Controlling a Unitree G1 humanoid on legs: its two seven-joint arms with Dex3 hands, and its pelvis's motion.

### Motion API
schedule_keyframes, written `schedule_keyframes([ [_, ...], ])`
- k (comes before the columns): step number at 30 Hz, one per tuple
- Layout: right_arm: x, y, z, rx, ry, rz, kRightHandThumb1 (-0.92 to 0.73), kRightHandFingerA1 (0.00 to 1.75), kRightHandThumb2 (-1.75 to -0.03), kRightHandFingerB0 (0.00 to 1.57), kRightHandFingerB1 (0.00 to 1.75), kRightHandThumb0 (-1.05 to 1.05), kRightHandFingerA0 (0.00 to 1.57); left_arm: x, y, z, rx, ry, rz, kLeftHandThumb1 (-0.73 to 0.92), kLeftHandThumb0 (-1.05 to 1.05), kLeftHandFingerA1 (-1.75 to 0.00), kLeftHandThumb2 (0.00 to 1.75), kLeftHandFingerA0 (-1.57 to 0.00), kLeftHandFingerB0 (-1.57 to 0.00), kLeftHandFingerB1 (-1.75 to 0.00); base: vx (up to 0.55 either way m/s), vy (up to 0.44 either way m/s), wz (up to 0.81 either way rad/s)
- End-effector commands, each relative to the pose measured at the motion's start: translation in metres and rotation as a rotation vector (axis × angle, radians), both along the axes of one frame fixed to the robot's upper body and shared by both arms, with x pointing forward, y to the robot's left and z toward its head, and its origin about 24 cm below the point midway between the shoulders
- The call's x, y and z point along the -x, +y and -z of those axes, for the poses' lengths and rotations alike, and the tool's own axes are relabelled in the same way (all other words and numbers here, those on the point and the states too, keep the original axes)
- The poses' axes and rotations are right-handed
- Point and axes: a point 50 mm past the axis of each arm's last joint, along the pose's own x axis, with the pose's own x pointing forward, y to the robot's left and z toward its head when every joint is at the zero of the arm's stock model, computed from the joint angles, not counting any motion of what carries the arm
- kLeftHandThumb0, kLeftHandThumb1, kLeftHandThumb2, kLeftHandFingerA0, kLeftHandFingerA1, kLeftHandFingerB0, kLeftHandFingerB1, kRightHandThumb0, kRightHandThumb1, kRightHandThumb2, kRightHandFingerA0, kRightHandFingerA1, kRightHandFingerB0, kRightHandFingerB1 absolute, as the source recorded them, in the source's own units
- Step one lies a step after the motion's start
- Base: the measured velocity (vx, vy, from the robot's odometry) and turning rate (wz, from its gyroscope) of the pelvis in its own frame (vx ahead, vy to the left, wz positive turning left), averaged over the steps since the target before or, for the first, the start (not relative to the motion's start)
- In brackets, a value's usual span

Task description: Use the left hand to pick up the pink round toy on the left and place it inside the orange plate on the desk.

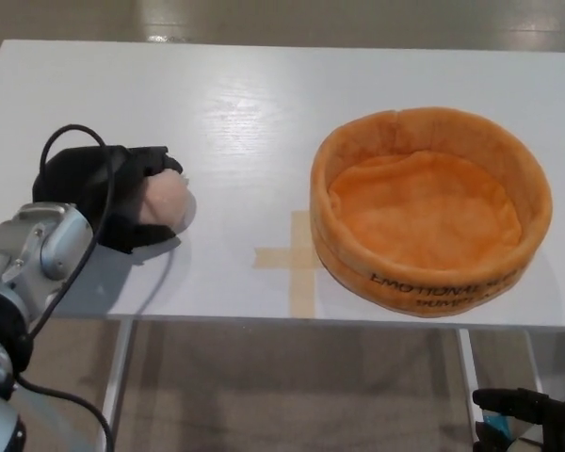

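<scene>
left hand [104, 193]: I see it wrapped over the pink round toy [162, 200], fingers clenched around it
toy: on the white desk [264, 104] at its left side, well apart from the orange plate [431, 212]
plate: right half of desk, beside a tape cross [292, 259]
right hand [532, 419]: low at bottom right, below desk edge; I can't tell its fingers' state
</scene>
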Motion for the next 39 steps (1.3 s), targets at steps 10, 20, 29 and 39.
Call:
schedule_keyframes([
  [10,0.0,-0.003,0.0,0.007,0.015,-0.007,-0.62,0.55,-0.58,0.68,0.51,-0.2,0.76,0.001,-0.008,-0.011,0.052,-0.144,0.062,0.78,-0.26,-1.64,0.64,-0.73,-0.81,-0.7,0.0,0.0,0.0],
  [20,0.0,-0.004,0.0,0.019,0.02,-0.008,-0.61,0.56,-0.58,0.69,0.51,-0.2,0.79,-0.012,-0.039,-0.085,0.074,-0.436,0.217,0.6,-0.36,-1.17,0.97,-0.97,-0.62,-0.65,0.0,0.0,0.0],
  [29,0.001,0.001,0.001,-0.002,0.019,-0.014,-0.62,0.56,-0.58,0.68,0.51,-0.2,0.77,-0.013,-0.115,-0.123,0.003,-0.551,0.424,0.65,-0.36,-1.56,0.62,-0.83,-0.88,-0.53,0.0,0.0,0.0],
  [39,-0.002,0.004,0.001,-0.007,0.017,-0.008,-0.61,0.57,-0.57,0.69,0.51,-0.2,0.8,0.001,-0.187,-0.122,-0.032,-0.567,0.586,0.6,-0.27,-1.42,0.6,-0.94,-0.82,-0.48,0.0,0.0,0.0],
])
